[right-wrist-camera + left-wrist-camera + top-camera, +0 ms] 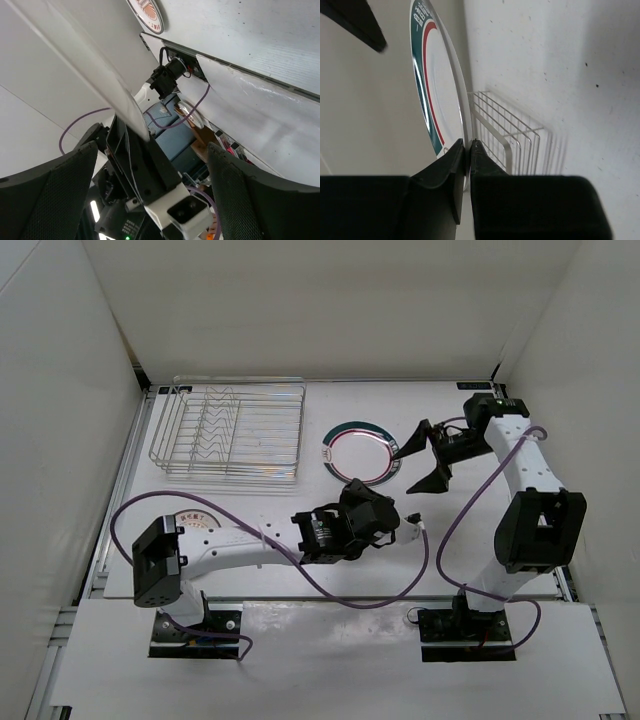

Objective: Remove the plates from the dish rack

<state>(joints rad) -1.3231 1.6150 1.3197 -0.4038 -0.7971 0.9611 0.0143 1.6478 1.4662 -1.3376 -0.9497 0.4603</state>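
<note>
The teal-and-red rimmed plate (362, 452) is held up above the table, right of the dish rack (230, 430). My left gripper (358, 487) is shut on its near rim; the left wrist view shows the fingers (468, 144) pinching the plate (437, 85), with the rack (515, 135) behind. My right gripper (424, 458) is open just right of the plate. In its wrist view (151, 146) the plate (100, 75) runs edge-on between its spread fingers. One orange sunburst plate (192, 523) lies on the table, partly under the left arm, and also shows in the right wrist view (146, 15). The rack holds no plate.
White walls enclose the table on the left, back and right. The rack stands against the back left corner. Purple cables loop from both arms across the near part of the table (330, 590). The held plate does not touch the table.
</note>
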